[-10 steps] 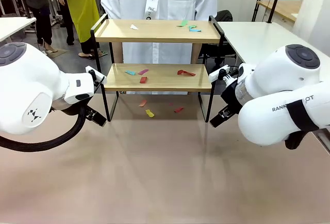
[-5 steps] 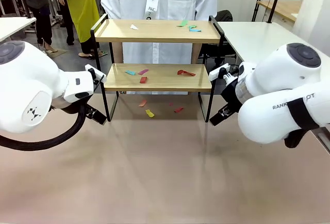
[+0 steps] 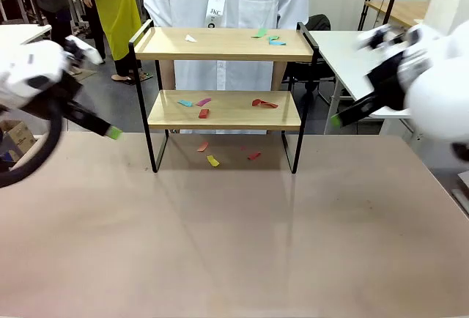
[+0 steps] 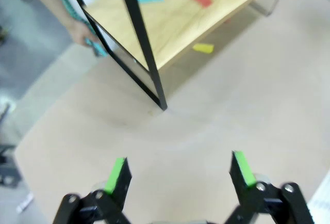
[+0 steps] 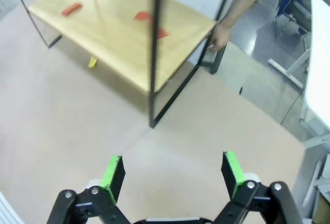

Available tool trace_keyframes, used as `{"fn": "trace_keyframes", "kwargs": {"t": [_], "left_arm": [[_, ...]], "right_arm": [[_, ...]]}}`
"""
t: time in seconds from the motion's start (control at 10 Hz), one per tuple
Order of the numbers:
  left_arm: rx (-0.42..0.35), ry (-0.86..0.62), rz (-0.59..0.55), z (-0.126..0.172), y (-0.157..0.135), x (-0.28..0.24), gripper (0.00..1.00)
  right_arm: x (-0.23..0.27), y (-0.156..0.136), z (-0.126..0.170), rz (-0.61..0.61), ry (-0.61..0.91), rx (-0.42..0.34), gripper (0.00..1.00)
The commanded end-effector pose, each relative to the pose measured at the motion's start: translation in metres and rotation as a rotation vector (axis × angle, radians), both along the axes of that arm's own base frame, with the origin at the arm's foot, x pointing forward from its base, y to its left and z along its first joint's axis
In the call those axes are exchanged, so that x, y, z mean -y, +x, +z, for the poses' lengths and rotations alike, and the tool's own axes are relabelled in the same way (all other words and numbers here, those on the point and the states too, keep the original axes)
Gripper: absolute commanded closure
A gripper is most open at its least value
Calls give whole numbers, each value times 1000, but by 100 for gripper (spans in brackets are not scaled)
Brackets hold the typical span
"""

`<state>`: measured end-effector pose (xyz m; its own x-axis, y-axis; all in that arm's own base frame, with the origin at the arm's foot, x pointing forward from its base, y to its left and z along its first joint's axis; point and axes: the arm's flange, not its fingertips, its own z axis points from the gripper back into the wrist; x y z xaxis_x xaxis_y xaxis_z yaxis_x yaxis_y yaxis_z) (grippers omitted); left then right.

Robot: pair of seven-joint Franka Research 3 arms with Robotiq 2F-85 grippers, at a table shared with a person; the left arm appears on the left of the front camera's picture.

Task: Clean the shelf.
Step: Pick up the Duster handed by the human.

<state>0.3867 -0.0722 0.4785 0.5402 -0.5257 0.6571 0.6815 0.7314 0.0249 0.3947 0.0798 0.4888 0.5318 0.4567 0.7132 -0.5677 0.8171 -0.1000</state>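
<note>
Left wrist view: the left fingers (image 4: pixel 117 175) stand wide apart, holding nothing, above the table (image 4: pixel 232 110); the shelf (image 4: pixel 216 12) stands ahead of them. Right wrist view: the right fingers (image 5: pixel 231 171) gape empty too, the shelf ahead, toward their left.

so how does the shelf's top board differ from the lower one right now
The top board holds four scraps: a white scrap, two green scraps and a blue scrap. The lower board holds four: a teal scrap, a pink scrap and two red scraps. The top board has raised side rails; the lower board sits between the frame's legs. Both are light wood.
</note>
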Motion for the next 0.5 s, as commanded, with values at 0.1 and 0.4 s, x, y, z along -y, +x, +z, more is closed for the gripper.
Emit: {"fn": "trace_keyframes", "kwargs": {"t": [0.1,0.4], "left_arm": [[12,-85,-268,13,16,-75,0],[53,-167,-431,-1,40,-123,0]], "right_arm": [[101,5,-8,164,110,89,0],[161,17,-29,198,172,131,0]]}}
